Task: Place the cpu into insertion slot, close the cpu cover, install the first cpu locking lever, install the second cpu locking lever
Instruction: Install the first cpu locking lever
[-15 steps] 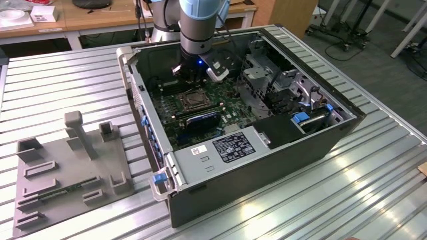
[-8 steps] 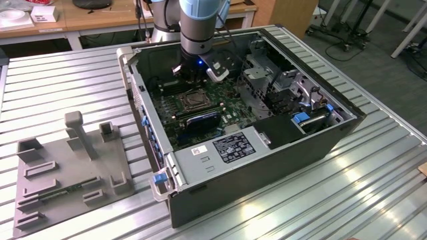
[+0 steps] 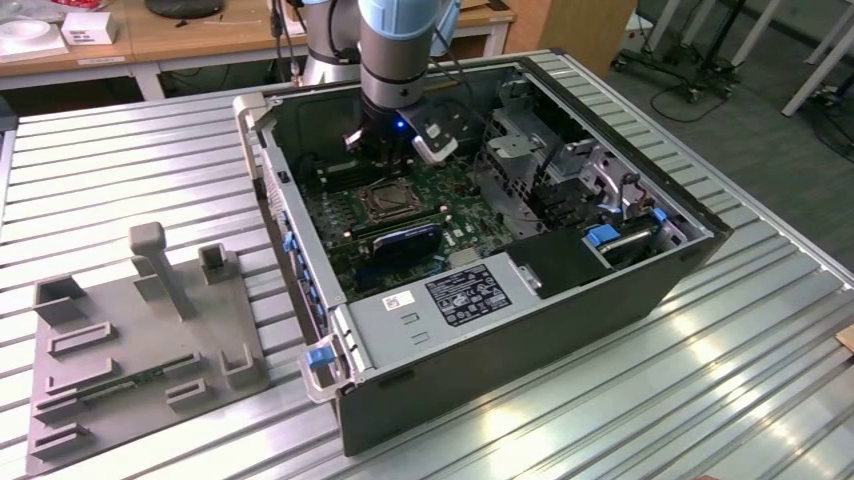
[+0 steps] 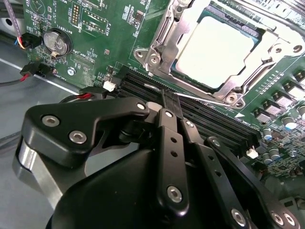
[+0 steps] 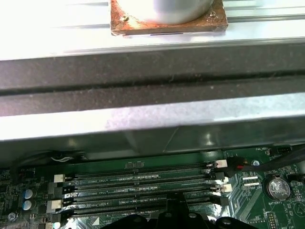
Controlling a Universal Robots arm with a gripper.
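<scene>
Second wrist view: cpu (image 4: pixel 217 50) seated in insertion slot (image 4: pixel 159 36), cpu cover (image 4: pixel 267 36) down, just ahead of jaws pressed together, empty; lever step needs a hooking push.

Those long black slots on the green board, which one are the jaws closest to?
The innermost memory slot, nearest to the cpu. In the second wrist view the gripper has its jaws shut right over it; the others run between it and the case wall.

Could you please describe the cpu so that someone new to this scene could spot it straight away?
Look inside the open computer case at the green motherboard. Near its middle sits the insertion slot with a silvery metal frame, beside the long black memory slots. The cpu is the pale, flat square lying within that frame, the only smooth, plain plate there.
</scene>
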